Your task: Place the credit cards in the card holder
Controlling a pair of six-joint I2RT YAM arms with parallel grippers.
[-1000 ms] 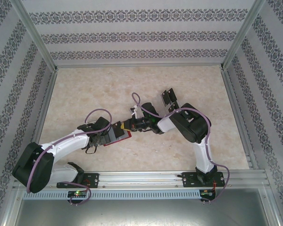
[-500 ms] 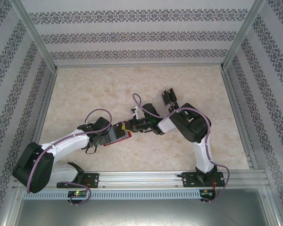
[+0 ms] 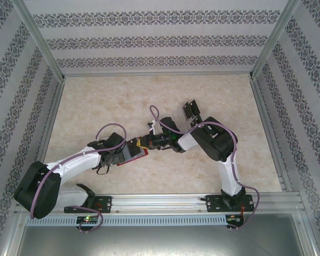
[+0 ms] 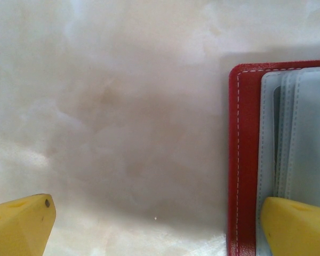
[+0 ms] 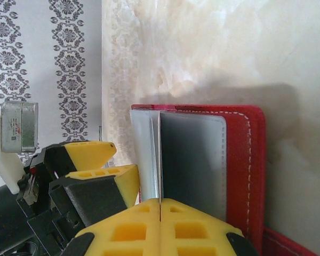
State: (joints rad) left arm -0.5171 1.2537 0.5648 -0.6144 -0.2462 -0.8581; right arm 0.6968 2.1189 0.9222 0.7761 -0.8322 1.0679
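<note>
**Top external: red wallet lies open between the two arms**

The wallet sits flat on the worktop, a little toward 8 o'clock of centre.

The left tool reaches in from the wallet's 8 o'clock side, spread as wide as it goes. In the left wrist view, one yellow finger sits over the grey sleeves at 5 o'clock. The other hangs over bare worktop at 7 o'clock. That looks like a hold-down, so the wallet neither slides nor folds shut.

The right tool comes from 2 o'clock, its fingers pressed together. A thin edge runs up from their seam toward the spine. Whether that is a card or a sleeve leaf, I cannot tell. Either way, it looks like work at the pocket mouth.

Dark cards, as I take them, wait at 2 o'clock of the wallet, well apart, beside the right arm.
</note>
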